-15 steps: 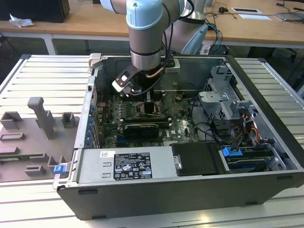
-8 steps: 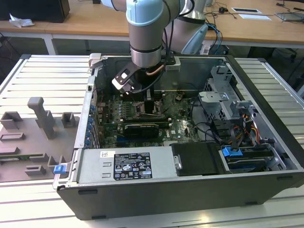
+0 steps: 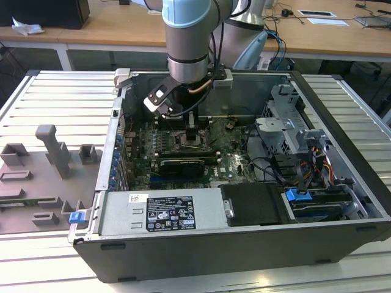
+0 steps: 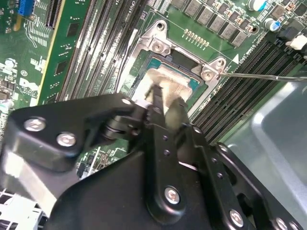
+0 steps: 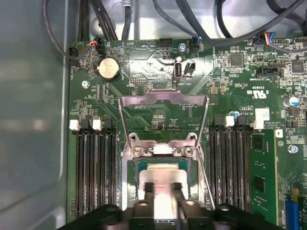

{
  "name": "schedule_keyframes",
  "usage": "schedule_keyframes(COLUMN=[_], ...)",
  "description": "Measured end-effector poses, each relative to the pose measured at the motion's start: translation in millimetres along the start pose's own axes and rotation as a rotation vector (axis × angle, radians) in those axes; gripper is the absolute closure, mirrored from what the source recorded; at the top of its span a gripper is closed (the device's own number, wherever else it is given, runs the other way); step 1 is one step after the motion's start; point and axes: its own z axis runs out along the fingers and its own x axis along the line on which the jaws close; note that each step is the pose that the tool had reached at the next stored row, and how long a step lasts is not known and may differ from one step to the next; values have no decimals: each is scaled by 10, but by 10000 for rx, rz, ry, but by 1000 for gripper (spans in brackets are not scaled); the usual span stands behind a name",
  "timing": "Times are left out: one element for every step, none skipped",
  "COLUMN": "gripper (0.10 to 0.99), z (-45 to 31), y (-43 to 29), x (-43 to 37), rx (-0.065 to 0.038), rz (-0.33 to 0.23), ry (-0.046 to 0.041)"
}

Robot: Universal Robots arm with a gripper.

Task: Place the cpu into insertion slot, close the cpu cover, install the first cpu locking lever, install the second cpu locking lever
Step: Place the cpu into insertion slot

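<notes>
The cpu (image 5: 160,173) lies with its pale silver top up inside the insertion slot (image 5: 130,182), a silvery-rimmed socket on the green board. In the second wrist view the cpu (image 4: 165,76) sits in the insertion slot (image 4: 157,45) the same way. My gripper (image 5: 163,191) hangs directly over the cpu, very close to it and hiding part of it. The gripper (image 4: 165,98) covers the chip's near half. The cpu cover (image 5: 163,98) stands swung open beside the socket, with the board showing through its window. A thin locking lever (image 5: 206,177) lies loose beside the socket. In the exterior view the gripper (image 3: 194,131) reaches down into the case.
Long black memory slots (image 5: 93,167) flank the socket on both sides. A graphics card (image 3: 183,166) sits in front of it and a drive cage (image 3: 287,131) stands at the exterior view's right. Cables (image 5: 144,19) run along the case wall, and a power supply (image 3: 165,213) fills the case front.
</notes>
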Motion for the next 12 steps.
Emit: schedule_keyframes(gripper=[855, 918, 976, 980, 980, 980, 980, 980, 980, 980, 980, 980], z=[-7, -17, -23, -35, -46, -55, -64, -68, -71, -76, -81, -89], y=[1, 1, 2, 3, 4, 5, 6, 6, 6, 6, 7, 8], x=[0, 1, 1, 1, 2, 2, 2, 2, 3, 3, 3, 3], rx=[0, -1, -1, 0, 0, 0, -1, -1, -1, -1, 0, -1], rz=[-1, -2, -3, -3, -3, -3, -4, -3, -3, -3, -3, -3], ry=[-8, -21, -31, -40, -40, -40, -39, -39, -39, -40, -40, -40])
